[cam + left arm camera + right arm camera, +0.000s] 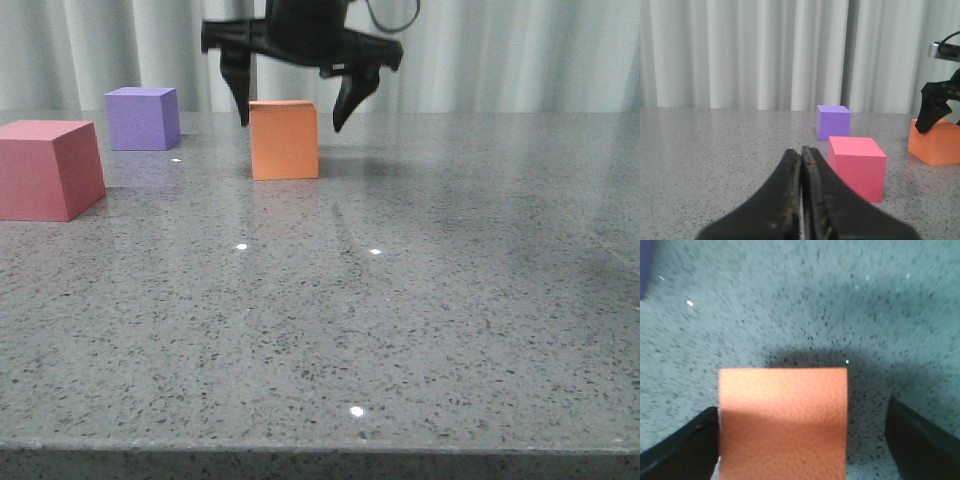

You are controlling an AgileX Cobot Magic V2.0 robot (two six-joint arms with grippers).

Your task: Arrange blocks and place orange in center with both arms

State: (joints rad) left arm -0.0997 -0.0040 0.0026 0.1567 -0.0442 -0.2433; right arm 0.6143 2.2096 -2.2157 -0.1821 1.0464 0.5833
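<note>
I'm hanging my right gripper (293, 112) spread wide over the orange cube (284, 140), which is sitting on the table (420, 320) between my fingers, nearer one. My left gripper (801, 200), pressed together, is idling nearer the red-pink cube (857, 166) and purple cube (833, 121).

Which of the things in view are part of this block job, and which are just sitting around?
Part of the job:
- orange block, between the open right claw fingers
- pink block
- purple block
- left claw, shut and empty

Just there:
- grey speckled table
- pale curtain
</note>
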